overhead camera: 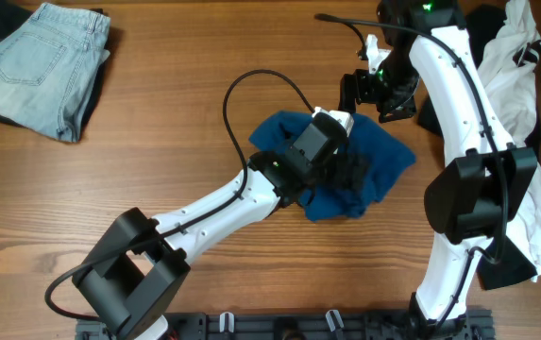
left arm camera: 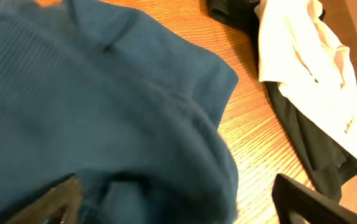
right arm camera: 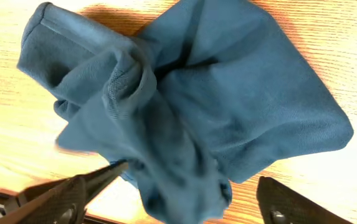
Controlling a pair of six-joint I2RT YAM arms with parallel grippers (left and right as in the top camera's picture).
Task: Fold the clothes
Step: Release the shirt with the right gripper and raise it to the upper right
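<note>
Spreading the shirt (overhead camera: 388,156) flat looks like the step in hand, since it lies bunched in a heap at the middle of the table (overhead camera: 157,142) with no fold made yet. The left gripper (left arm camera: 175,186) hangs right over the heap, its fingers wide apart and gripping nothing, loose cloth beneath them; the right gripper (right arm camera: 194,177), just beyond the far edge of the heap, is likewise wide open and empty. To do this well, each gripper should probably pinch a single layer at an outer edge, such as the hemmed edge (right arm camera: 41,28), not the thick middle; then draw left and right so the wrinkles pull out; keep the cloth clear of the white garment (overhead camera: 520,104) on the right; the jeans (overhead camera: 39,66) lie well apart, far left.
</note>
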